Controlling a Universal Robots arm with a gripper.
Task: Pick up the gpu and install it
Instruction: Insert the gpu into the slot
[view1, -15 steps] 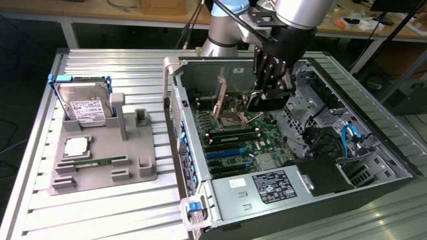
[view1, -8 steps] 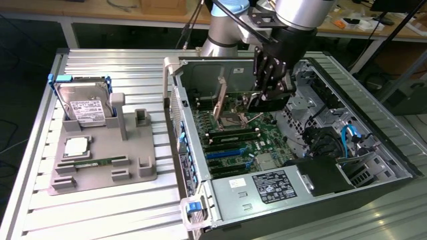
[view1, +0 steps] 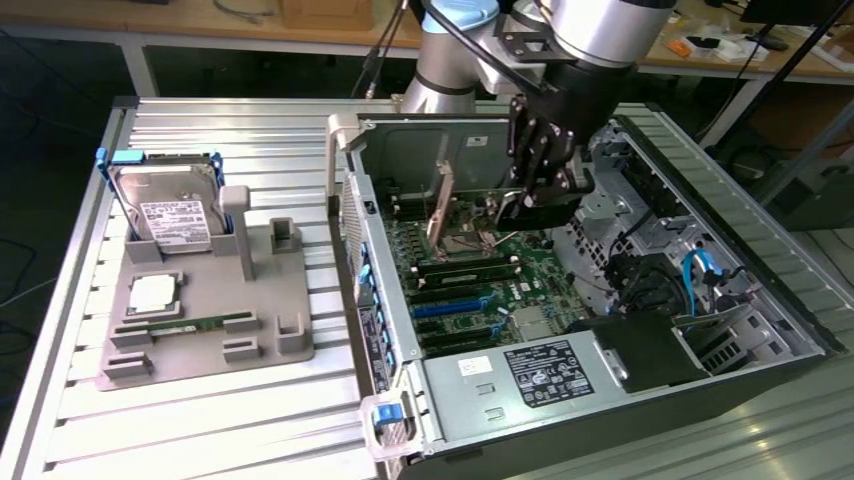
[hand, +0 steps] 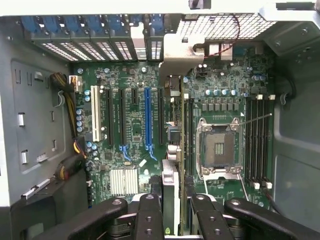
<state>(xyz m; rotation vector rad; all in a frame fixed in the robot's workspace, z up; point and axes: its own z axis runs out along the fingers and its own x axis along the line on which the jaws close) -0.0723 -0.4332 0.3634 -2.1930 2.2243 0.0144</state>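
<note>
Seating's fiddly: jaws clamped on the gpu (hand: 171, 175), exterior view's 2 o'clock; it wants holding square to the motherboard (hand: 131, 131).

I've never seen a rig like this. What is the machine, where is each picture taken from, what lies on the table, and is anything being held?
The machine is a robot arm with a pincer at its tip. One picture comes from a camera standing off the arm. The other comes from a camera on its wrist, looking past the pincer into an open computer case. The case lies on a slatted metal table. Beside it, toward the exterior view's left, a grey tray carries a hard drive, a processor chip and a RAM stick. The pincer grips the gpu, seen edge-on over the motherboard.
</note>
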